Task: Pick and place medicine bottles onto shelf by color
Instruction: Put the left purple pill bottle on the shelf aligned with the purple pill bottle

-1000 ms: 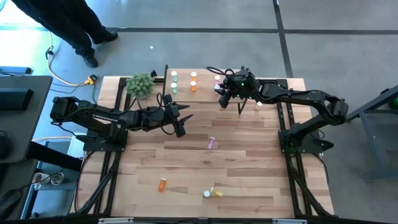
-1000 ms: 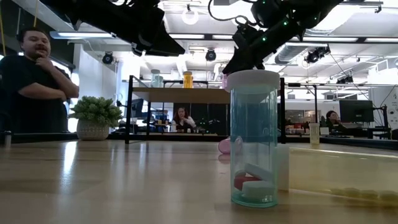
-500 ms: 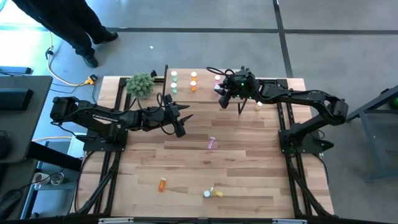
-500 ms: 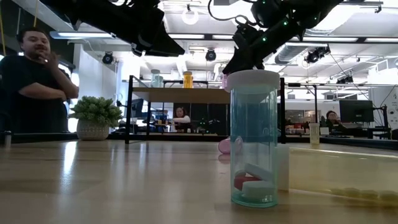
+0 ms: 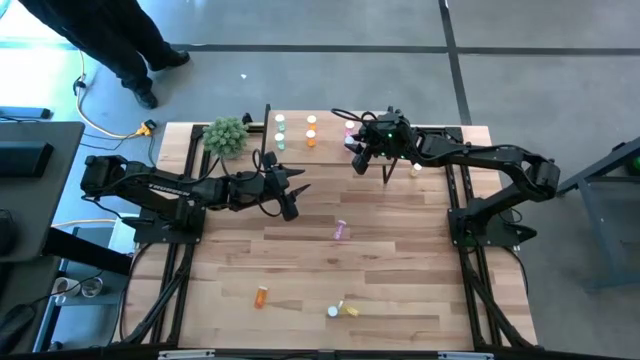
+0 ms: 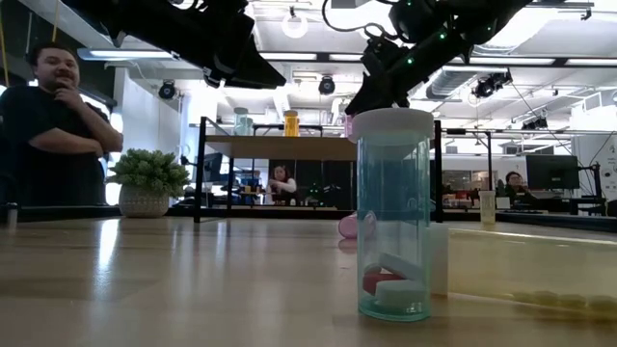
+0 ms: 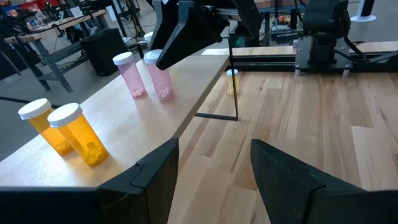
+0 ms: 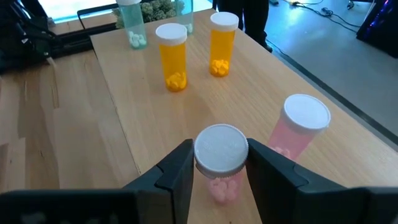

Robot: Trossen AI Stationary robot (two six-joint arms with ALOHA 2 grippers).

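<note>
- Left gripper [image 5: 296, 190] over the table's [image 5: 400, 280] middle, jaws spread, nothing held.
- Shelf [image 5: 325, 140] at the far edge: two green bottles [image 5: 280, 130], two orange bottles [image 8: 173, 65], two pink bottles [image 8: 221, 162].
- Right gripper [image 8: 219, 163] around one pink bottle's cap, fingers [image 8: 177, 171] just beside it; touching or not, hard to tell.
- More bottles [image 5: 341, 231] lying on the table, too small to make out well.
</note>
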